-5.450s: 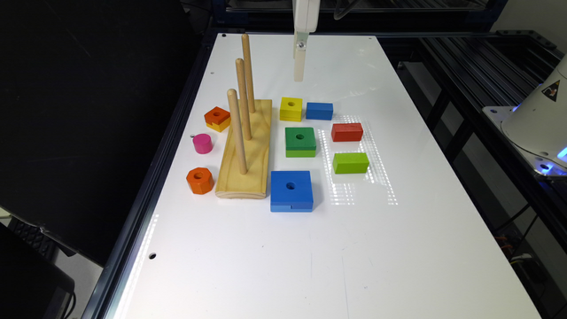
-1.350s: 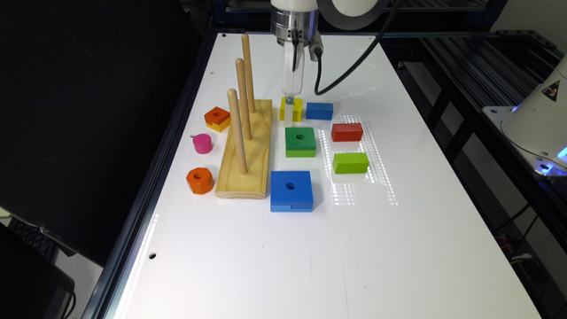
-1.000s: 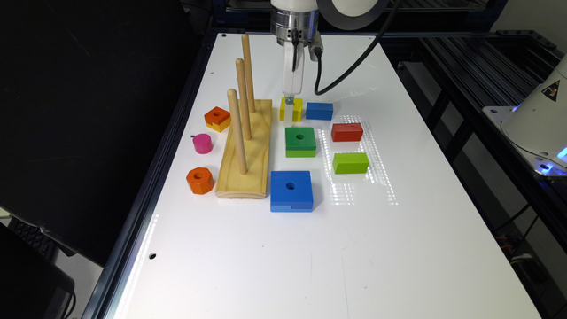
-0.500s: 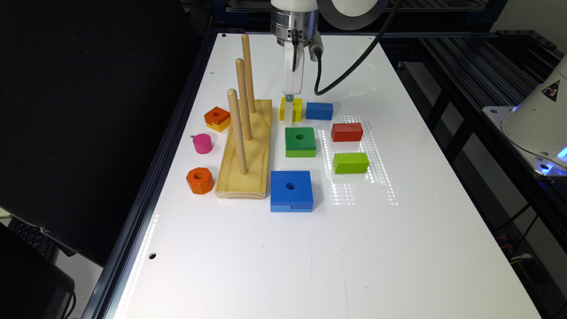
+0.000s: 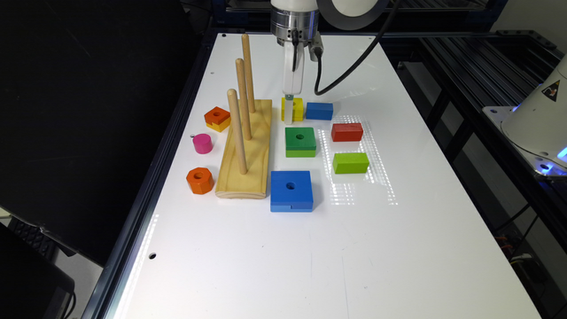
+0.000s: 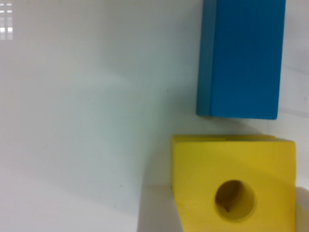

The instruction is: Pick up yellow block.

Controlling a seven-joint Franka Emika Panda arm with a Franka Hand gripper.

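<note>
The yellow block (image 5: 298,109) is a small square with a round centre hole, lying on the white table between the wooden peg board and a small blue block (image 5: 319,110). My gripper (image 5: 291,114) hangs straight down over it, low at the table. In the wrist view the yellow block (image 6: 231,164) sits between my two fingers (image 6: 157,215), which are open around it, and the blue block (image 6: 241,58) lies just beyond it. The gripper is open around the yellow block, which rests on the table.
The peg board (image 5: 248,150) with three tall pegs stands close beside the gripper. A green square block (image 5: 300,141), a red block (image 5: 347,132), a lime block (image 5: 350,163) and a large blue square (image 5: 291,190) lie nearby. An orange-topped block (image 5: 217,118), a pink cylinder (image 5: 202,143) and an orange octagon (image 5: 200,180) lie beyond the board.
Since 5.5 s ago the gripper has come down from above the table onto the yellow block. Over the last 1.4 s nothing has visibly moved.
</note>
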